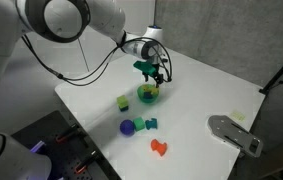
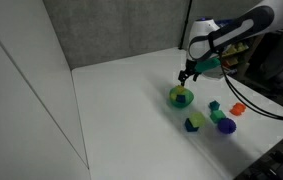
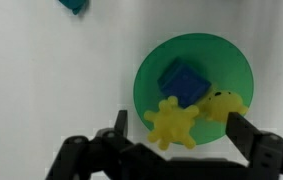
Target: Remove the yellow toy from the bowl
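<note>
The green bowl (image 3: 236,75) holds a blue block (image 3: 184,80), a yellow spiky gear-shaped toy (image 3: 171,122) and a second, rounded yellow piece (image 3: 221,104). In the wrist view my gripper (image 3: 181,138) is open above the bowl's near rim. Its two dark fingers stand either side of the yellow pieces and hold nothing. In both exterior views the gripper (image 1: 152,72) (image 2: 189,73) hovers just above the bowl (image 1: 148,95) (image 2: 181,97). There the yellow pieces are too small to make out.
A lime-green block (image 1: 124,102) lies beside the bowl. A purple ball (image 1: 127,127), small green and blue pieces (image 1: 147,124) and an orange piece (image 1: 159,147) lie nearer the table's front. A grey object (image 1: 231,133) sits by the table edge. A blue piece (image 3: 74,5) shows in the wrist view.
</note>
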You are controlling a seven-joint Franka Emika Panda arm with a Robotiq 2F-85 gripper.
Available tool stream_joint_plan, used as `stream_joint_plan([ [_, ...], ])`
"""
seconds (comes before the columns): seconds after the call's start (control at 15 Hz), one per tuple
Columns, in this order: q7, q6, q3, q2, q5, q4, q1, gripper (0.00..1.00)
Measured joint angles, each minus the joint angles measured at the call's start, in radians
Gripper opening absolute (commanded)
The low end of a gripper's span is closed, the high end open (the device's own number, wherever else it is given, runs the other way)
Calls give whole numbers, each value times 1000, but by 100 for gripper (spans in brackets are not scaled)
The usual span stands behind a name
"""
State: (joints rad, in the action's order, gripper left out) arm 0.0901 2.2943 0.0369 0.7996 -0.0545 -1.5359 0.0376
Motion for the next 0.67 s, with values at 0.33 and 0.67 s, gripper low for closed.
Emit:
stream_joint_plan([
  [0.33, -30, 0, -7, 123, 0, 134, 4, 100],
  [0.67, -40, 0, -7, 200, -2, 232, 14, 73],
])
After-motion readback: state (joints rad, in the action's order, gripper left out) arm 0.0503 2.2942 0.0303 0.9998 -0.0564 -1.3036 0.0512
